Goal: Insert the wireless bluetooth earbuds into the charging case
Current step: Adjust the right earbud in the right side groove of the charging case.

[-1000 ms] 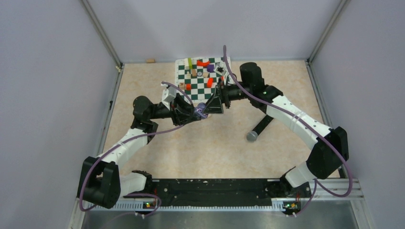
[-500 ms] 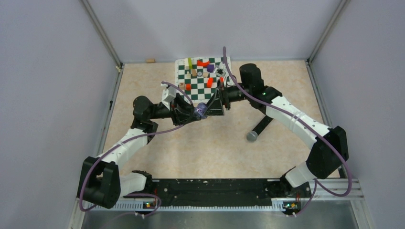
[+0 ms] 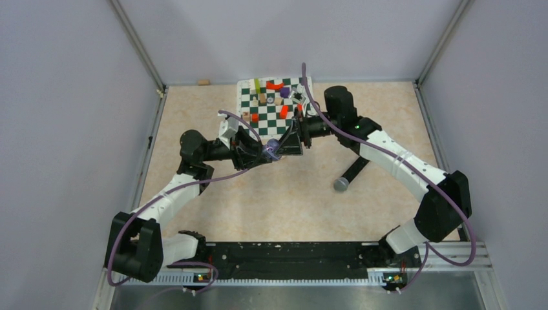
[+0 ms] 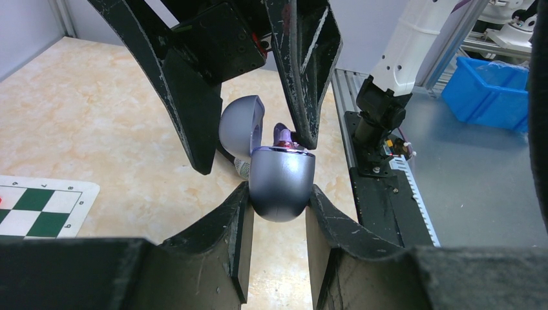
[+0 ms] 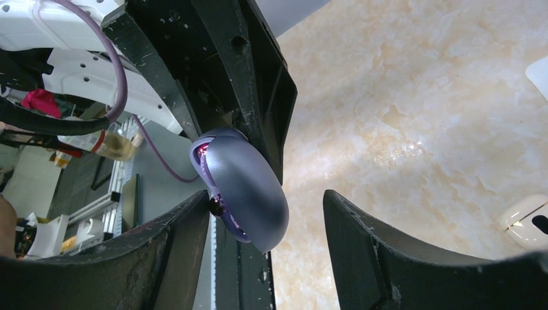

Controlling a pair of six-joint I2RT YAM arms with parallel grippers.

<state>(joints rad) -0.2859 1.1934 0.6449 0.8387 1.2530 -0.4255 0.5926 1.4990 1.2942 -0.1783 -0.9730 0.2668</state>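
Noted a slight leftward nudge and partial closing of the right gripper (image 3: 289,138) since a second back; found all else as before. Found the left gripper (image 4: 279,192) clamped on the lower half of the glossy lavender egg-shaped charging case (image 4: 282,181), mid-frame, clear of the beige marbled desk (image 4: 97,123), with hinged lid (image 4: 240,126) swung open. Saw right gripper fingers apart, straddling the open top from the right, one tip touching or just beside a small purple earbud (image 4: 282,134) poking from the case mouth. Spotted green-and-white chequered mat (image 3: 271,106) upper centre of overhead view, black stick microphone (image 3: 352,173) lower right of centre.
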